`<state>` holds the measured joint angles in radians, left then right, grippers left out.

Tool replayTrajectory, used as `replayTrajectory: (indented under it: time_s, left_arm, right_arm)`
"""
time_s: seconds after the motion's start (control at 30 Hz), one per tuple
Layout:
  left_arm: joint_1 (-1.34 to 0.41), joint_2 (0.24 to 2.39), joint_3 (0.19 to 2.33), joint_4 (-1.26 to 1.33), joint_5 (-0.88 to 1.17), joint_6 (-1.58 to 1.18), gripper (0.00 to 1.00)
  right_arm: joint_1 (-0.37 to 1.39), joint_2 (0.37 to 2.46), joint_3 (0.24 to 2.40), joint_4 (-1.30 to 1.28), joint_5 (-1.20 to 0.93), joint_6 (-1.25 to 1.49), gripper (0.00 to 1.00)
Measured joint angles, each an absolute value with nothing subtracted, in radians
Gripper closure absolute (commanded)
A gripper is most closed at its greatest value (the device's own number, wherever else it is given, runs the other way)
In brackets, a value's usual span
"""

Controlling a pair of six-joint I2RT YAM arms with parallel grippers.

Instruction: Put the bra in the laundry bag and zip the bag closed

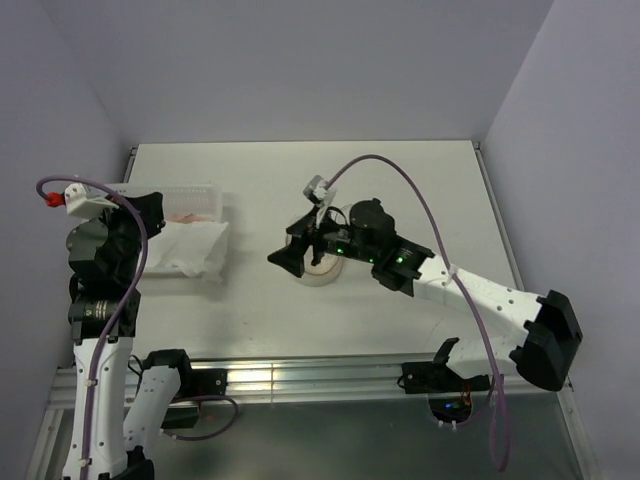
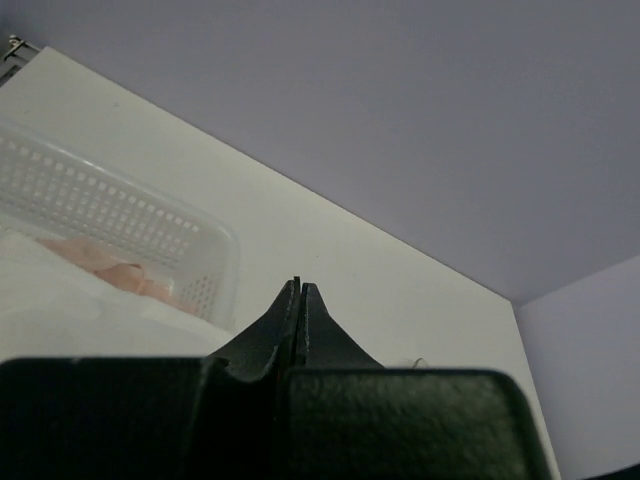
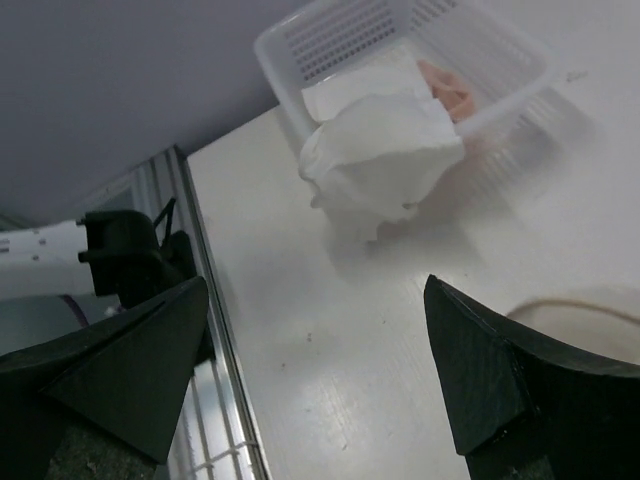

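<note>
The pale pink bra (image 3: 448, 90) lies in the white perforated basket (image 3: 400, 40), partly under a white cloth (image 3: 380, 150); it also shows in the left wrist view (image 2: 120, 275). The round white mesh laundry bag (image 1: 325, 277) rests mid-table, mostly hidden beneath my right wrist; only its pinkish rim (image 3: 590, 300) shows in the right wrist view. My right gripper (image 1: 290, 243) hangs open and empty above the table just left of the bag, its jaws (image 3: 315, 285) wide apart. My left gripper (image 2: 298, 285) is shut on nothing, beside the basket's left end (image 1: 150, 212).
The white cloth (image 1: 195, 248) spills over the basket's (image 1: 190, 198) near side onto the table. A metal rail (image 1: 300, 378) runs along the table's near edge. Walls close in the back and both sides.
</note>
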<state>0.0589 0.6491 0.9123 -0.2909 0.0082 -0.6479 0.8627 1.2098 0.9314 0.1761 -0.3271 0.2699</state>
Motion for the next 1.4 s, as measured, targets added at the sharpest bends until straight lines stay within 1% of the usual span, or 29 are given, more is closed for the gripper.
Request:
replayTrajectory:
  time_s: [0.1,0.2,0.23,0.27,0.3,0.37,0.4,0.5,0.57,0.67,0.83,1.0,1.1,1.23,1.4]
  left_arm:
    - [0.040,0.643,0.941,-0.290,0.019,-0.639,1.00]
    - [0.031,0.643,0.957,-0.299,0.022,-0.627,1.00]
    - [0.030,0.643,0.958,-0.307,0.022,-0.625,0.98]
    - [0.030,0.640,0.954,-0.323,0.022,-0.624,0.93]
    - [0.030,0.635,0.943,-0.339,0.022,-0.624,0.76]
    - [0.029,0.607,0.896,-0.376,0.021,-0.629,0.59]
    - [0.029,0.588,0.861,-0.404,0.023,-0.643,0.46]
    - [0.029,0.532,0.751,-0.468,0.039,-0.696,0.32]
    - [0.029,0.503,0.677,-0.509,0.050,-0.732,0.31]
    - [0.026,0.477,0.612,-0.561,0.064,-0.780,0.29]
    - [0.016,0.466,0.589,-0.587,0.082,-0.837,0.29]
    - [0.013,0.463,0.513,-0.566,0.094,-0.904,0.35]
    - [0.013,0.464,0.482,-0.565,0.085,-0.922,0.36]
    - [0.013,0.471,0.477,-0.546,0.069,-0.934,0.39]
    - [0.012,0.480,0.459,-0.505,0.043,-0.938,0.45]
  right_arm:
    - [0.897,1.309,1.032,0.167,-0.368,0.166,0.05]
    - [0.907,1.422,1.176,0.121,-0.397,0.104,0.06]
    - [0.911,1.451,1.209,0.117,-0.391,0.096,0.06]
    - [0.915,1.467,1.224,0.117,-0.377,0.095,0.06]
    - [0.917,1.476,1.227,0.117,-0.360,0.096,0.06]
    - [0.927,1.485,1.223,0.104,-0.322,0.116,0.08]
    - [0.931,1.489,1.222,0.100,-0.309,0.127,0.09]
    - [0.938,1.522,1.232,0.094,-0.303,0.165,0.11]
    - [0.944,1.565,1.253,0.083,-0.293,0.184,0.11]
    - [0.951,1.585,1.229,0.073,-0.273,0.209,0.11]
    - [0.953,1.567,1.186,0.070,-0.247,0.224,0.10]
    - [0.953,1.539,1.159,0.083,-0.243,0.247,0.11]
    - [0.953,1.523,1.144,0.083,-0.242,0.253,0.11]
    - [0.953,1.497,1.123,0.082,-0.222,0.254,0.11]
    - [0.953,1.496,1.119,0.081,-0.202,0.255,0.11]
